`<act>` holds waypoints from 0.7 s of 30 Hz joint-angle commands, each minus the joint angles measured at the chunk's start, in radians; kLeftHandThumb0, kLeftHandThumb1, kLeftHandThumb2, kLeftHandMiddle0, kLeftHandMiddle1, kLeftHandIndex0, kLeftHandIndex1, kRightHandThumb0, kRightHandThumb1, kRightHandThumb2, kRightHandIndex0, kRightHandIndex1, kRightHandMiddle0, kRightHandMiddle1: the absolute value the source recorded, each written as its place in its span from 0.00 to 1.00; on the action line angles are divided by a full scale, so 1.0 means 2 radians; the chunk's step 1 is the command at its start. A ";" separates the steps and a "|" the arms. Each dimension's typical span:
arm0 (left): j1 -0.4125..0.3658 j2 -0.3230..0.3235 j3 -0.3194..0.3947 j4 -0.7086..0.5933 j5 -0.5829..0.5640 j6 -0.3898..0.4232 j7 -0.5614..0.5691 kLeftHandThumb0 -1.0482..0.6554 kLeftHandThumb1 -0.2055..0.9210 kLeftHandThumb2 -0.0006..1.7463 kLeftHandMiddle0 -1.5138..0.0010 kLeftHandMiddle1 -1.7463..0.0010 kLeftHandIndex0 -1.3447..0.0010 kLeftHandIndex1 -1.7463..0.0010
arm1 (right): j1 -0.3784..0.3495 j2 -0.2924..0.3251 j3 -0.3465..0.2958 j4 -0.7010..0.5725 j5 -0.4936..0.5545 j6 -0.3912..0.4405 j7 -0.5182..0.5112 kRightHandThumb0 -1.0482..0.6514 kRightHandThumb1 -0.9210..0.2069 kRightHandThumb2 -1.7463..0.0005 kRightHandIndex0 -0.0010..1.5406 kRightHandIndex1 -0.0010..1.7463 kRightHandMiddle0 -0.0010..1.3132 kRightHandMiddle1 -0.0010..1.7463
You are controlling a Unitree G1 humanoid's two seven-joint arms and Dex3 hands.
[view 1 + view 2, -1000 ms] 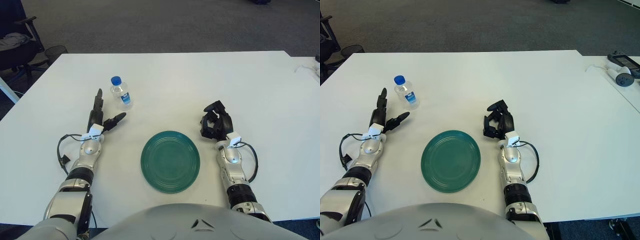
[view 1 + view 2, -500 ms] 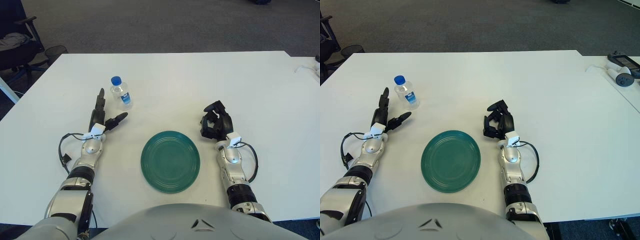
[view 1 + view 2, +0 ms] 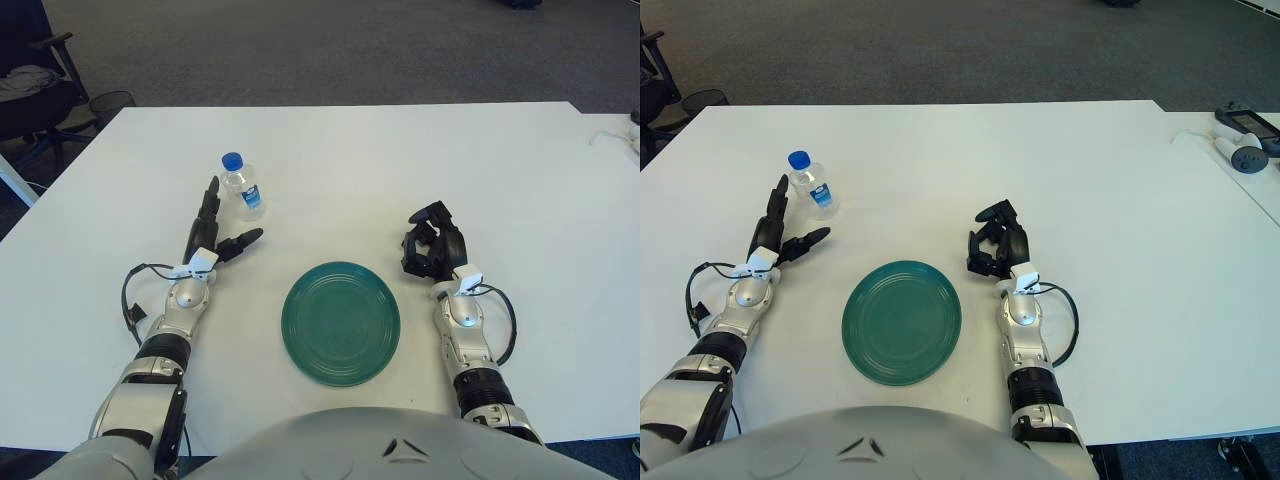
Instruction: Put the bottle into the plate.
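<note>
Your clear plastic bottle with the blue cap [image 3: 241,184] stands upright, cap up, beyond the round green plate [image 3: 340,322]. Left hand [image 3: 211,232] spread just beside it; right hand [image 3: 433,246] curled, holding nothing.

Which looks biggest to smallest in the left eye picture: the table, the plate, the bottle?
1. table
2. plate
3. bottle, though it stands farther from the camera, which shrinks it a bit.
</note>
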 commanded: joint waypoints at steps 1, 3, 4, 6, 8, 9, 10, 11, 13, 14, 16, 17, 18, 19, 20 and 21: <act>0.023 -0.023 -0.016 0.034 0.011 0.029 0.001 0.00 1.00 0.04 1.00 1.00 1.00 1.00 | 0.088 0.002 -0.012 0.088 0.008 0.021 -0.006 0.61 0.46 0.30 0.38 1.00 0.21 0.99; 0.014 -0.025 -0.018 0.047 0.013 0.032 0.001 0.00 1.00 0.05 1.00 1.00 1.00 1.00 | 0.088 0.002 -0.012 0.087 0.010 0.022 -0.004 0.61 0.46 0.29 0.38 1.00 0.22 0.99; 0.011 -0.025 -0.018 0.051 0.014 0.033 0.000 0.00 1.00 0.05 1.00 1.00 1.00 1.00 | 0.088 0.002 -0.012 0.087 0.011 0.023 -0.003 0.61 0.46 0.29 0.38 1.00 0.22 0.99; 0.007 -0.025 -0.020 0.057 0.013 0.034 -0.004 0.00 1.00 0.05 1.00 1.00 1.00 1.00 | 0.087 0.002 -0.012 0.088 0.013 0.025 0.000 0.61 0.46 0.29 0.38 1.00 0.22 0.99; -0.002 -0.025 -0.023 0.066 0.013 0.037 -0.014 0.00 1.00 0.05 1.00 1.00 1.00 1.00 | 0.087 0.002 -0.013 0.088 0.016 0.027 0.003 0.61 0.46 0.29 0.38 1.00 0.23 0.99; -0.007 -0.025 -0.024 0.070 0.012 0.039 -0.019 0.00 1.00 0.05 1.00 1.00 1.00 1.00 | 0.086 0.002 -0.013 0.089 0.016 0.027 0.003 0.61 0.46 0.29 0.38 1.00 0.23 0.99; -0.010 -0.025 -0.025 0.073 0.012 0.040 -0.021 0.00 1.00 0.05 1.00 1.00 1.00 1.00 | 0.086 0.002 -0.013 0.089 0.016 0.026 0.003 0.61 0.46 0.29 0.38 1.00 0.23 0.99; -0.011 -0.025 -0.025 0.075 0.012 0.041 -0.021 0.00 1.00 0.05 1.00 1.00 1.00 1.00 | 0.086 0.002 -0.013 0.089 0.016 0.026 0.003 0.61 0.46 0.29 0.38 1.00 0.23 0.99; -0.022 -0.027 -0.026 0.081 0.010 0.047 -0.028 0.00 1.00 0.05 1.00 1.00 1.00 1.00 | 0.086 0.003 -0.014 0.089 0.014 0.022 0.000 0.61 0.47 0.29 0.38 1.00 0.24 0.98; -0.027 -0.028 -0.027 0.084 0.009 0.051 -0.032 0.00 1.00 0.05 1.00 1.00 1.00 1.00 | 0.086 0.003 -0.014 0.090 0.014 0.020 -0.001 0.61 0.47 0.30 0.38 1.00 0.25 0.97; -0.037 -0.030 -0.028 0.089 0.008 0.057 -0.035 0.00 1.00 0.05 1.00 1.00 1.00 1.00 | 0.086 0.004 -0.014 0.090 0.013 0.019 -0.004 0.61 0.47 0.30 0.38 1.00 0.26 0.96; -0.042 -0.032 -0.028 0.092 0.009 0.060 -0.035 0.00 1.00 0.05 1.00 1.00 1.00 1.00 | 0.085 0.004 -0.014 0.091 0.012 0.020 -0.005 0.61 0.47 0.30 0.39 1.00 0.27 0.95; -0.045 -0.033 -0.028 0.095 0.009 0.062 -0.036 0.00 1.00 0.04 1.00 1.00 1.00 1.00 | 0.085 0.004 -0.014 0.091 0.012 0.020 -0.005 0.61 0.47 0.30 0.38 1.00 0.26 0.95; -0.048 -0.034 -0.029 0.098 0.009 0.064 -0.036 0.00 1.00 0.04 1.00 1.00 1.00 1.00 | 0.084 0.004 -0.014 0.092 0.012 0.021 -0.005 0.61 0.47 0.30 0.38 1.00 0.26 0.96; -0.051 -0.035 -0.029 0.100 0.009 0.065 -0.036 0.00 1.00 0.04 1.00 1.00 1.00 1.00 | 0.084 0.004 -0.014 0.092 0.012 0.021 -0.005 0.61 0.47 0.30 0.38 1.00 0.25 0.97; -0.055 -0.038 -0.030 0.103 0.009 0.068 -0.035 0.00 1.00 0.04 1.00 1.00 1.00 1.00 | 0.085 0.004 -0.014 0.092 0.013 0.022 -0.003 0.61 0.47 0.30 0.38 1.00 0.25 0.97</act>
